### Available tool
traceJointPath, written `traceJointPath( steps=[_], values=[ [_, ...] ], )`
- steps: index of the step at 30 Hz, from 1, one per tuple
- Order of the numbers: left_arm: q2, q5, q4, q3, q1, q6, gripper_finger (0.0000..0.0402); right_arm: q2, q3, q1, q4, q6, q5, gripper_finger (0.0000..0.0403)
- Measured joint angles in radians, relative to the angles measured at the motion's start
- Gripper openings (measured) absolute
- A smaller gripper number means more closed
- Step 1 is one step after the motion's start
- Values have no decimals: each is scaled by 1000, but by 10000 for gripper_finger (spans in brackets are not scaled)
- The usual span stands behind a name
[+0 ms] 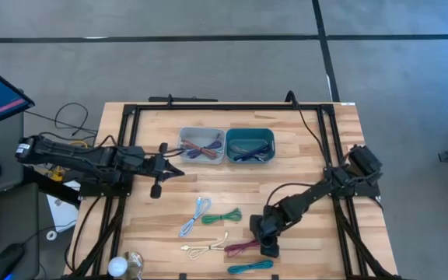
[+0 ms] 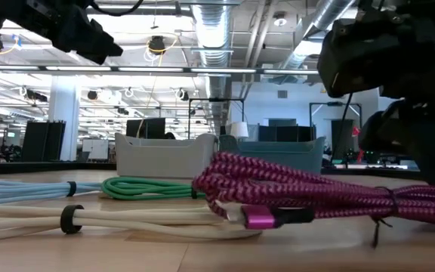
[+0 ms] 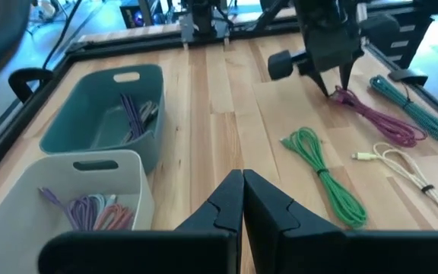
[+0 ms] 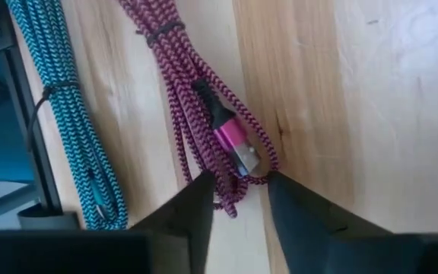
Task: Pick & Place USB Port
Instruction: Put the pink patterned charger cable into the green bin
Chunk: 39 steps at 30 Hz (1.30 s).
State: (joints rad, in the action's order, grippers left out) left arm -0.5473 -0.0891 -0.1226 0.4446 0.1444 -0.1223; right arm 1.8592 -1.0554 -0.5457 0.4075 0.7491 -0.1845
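The magenta braided USB cable [image 1: 243,247] lies coiled on the wooden table near its near edge, and its magenta plug [image 4: 234,148] rests on the bundle. My right gripper [image 4: 238,194] is open, pointing down just over the coil's end, one finger on each side of the loops next to the plug. In the high view my right gripper [image 1: 265,235] sits at the cable's right end. My left gripper [image 3: 242,183] is shut and hovers in front of the two bins, at the table's left [image 1: 176,173].
A pale grey bin [image 1: 201,145] and a teal bin [image 1: 250,145], both holding cables, stand at the table's far middle. Light blue [image 1: 195,215], green [image 1: 222,217], cream [image 1: 207,247] and teal [image 1: 250,267] cables lie around the magenta one. A black frame rail [image 4: 21,114] runs beside the teal cable.
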Motion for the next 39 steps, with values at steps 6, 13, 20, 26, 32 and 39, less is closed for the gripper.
traceJointPath(
  steps=[6,13,20,26,32,39],
  values=[
    [-27,0,3,0,0,0,11,-10,3,12,5,-30,-2,21],
    [-36,0,4,0,0,0,11,-95,6,17,81,-111,71,3],
    [-35,0,4,0,0,0,11,-279,6,61,215,-127,287,1],
    [-35,0,4,0,0,0,11,-414,5,121,340,-148,466,1],
    [-35,0,8,0,0,0,11,-467,5,219,442,-164,592,0],
    [-35,0,11,0,0,0,11,-462,5,383,453,-284,635,0]
  ],
)
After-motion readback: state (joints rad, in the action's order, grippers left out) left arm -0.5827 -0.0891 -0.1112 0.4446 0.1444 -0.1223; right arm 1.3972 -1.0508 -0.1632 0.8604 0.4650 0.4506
